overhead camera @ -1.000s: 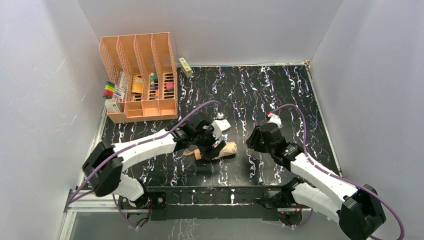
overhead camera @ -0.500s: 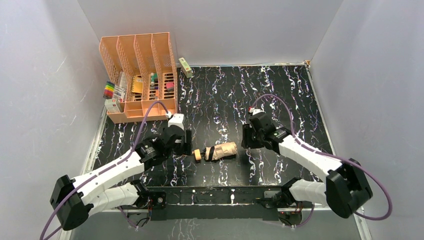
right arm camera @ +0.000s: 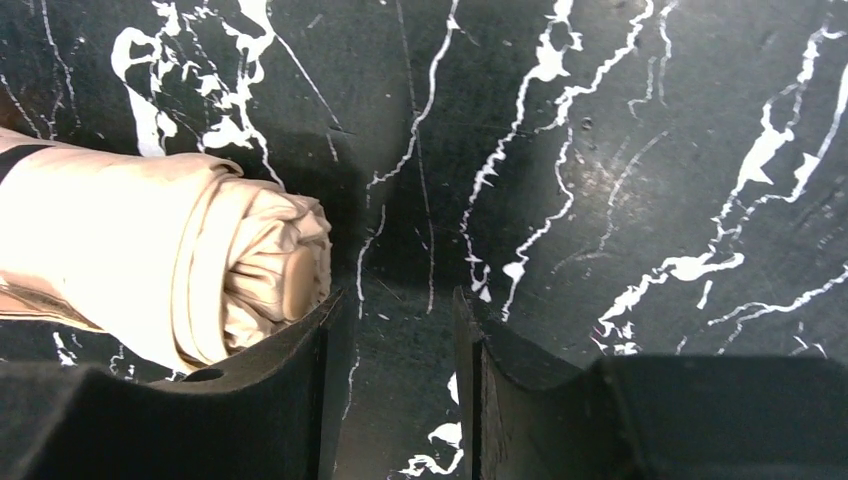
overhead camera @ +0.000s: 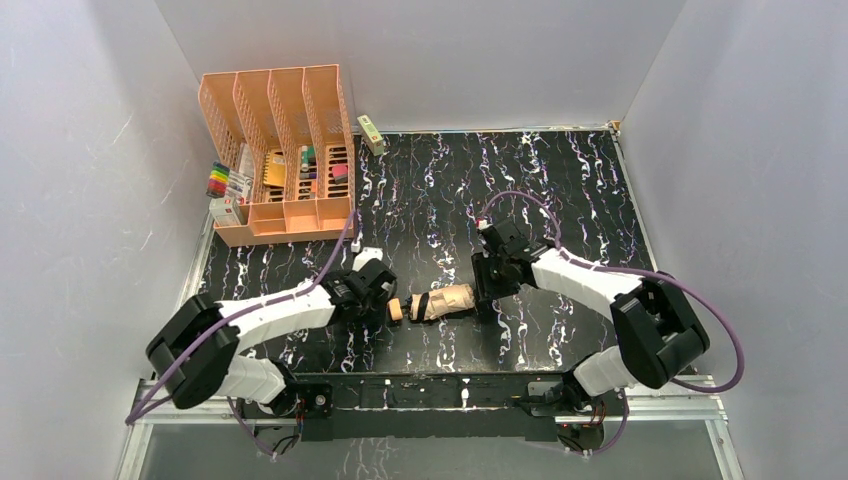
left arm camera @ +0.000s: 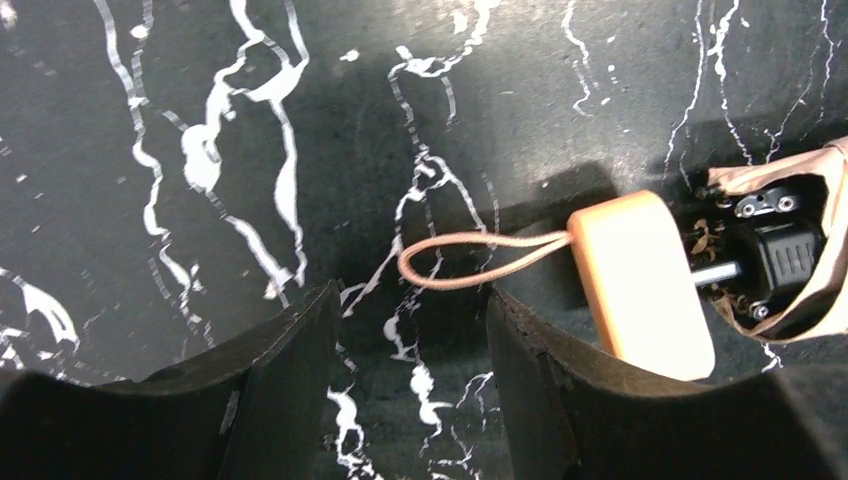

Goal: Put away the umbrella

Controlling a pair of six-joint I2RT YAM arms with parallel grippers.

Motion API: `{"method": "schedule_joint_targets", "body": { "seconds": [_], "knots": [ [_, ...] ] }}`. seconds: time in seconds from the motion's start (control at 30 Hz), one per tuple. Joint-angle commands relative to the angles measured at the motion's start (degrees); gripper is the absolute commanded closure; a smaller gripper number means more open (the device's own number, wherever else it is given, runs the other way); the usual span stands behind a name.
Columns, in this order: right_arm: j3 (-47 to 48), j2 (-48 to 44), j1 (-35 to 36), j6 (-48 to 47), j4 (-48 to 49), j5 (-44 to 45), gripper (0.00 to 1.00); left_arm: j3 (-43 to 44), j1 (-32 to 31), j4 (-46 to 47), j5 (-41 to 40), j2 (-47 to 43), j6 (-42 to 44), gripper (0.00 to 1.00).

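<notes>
The folded peach-tan umbrella [overhead camera: 443, 301] lies flat on the black marbled table, handle end to the left. My left gripper [overhead camera: 378, 297] is open and empty just left of the handle [left arm camera: 640, 282]; the thin strap loop [left arm camera: 455, 264] lies on the table just ahead of my fingertips. My right gripper [overhead camera: 484, 292] is open and empty at the umbrella's right end; the rolled fabric tip [right arm camera: 250, 270] sits just outside and against my left finger [right arm camera: 290, 380]. Dark metal ribs [left arm camera: 765, 245] show beside the handle.
A peach-orange slotted desk organizer [overhead camera: 280, 150] with markers and small items stands at the back left. A small green box [overhead camera: 371, 133] lies beside it near the back wall. Grey walls enclose the table on three sides.
The left gripper has let go of the umbrella, pulled away to the left, then closed in on the handle end. The right gripper has moved left to the umbrella's other end. The umbrella still lies much as before.
</notes>
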Motion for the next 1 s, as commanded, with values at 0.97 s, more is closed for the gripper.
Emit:
{"method": "schedule_joint_targets", "body": {
  "seconds": [0.97],
  "knots": [
    [4.94, 5.65, 13.85, 1.47, 18.9, -11.02, 0.41, 11.01, -1.73, 21.84, 18.58, 14.22, 14.65, 0.47]
  ]
}}
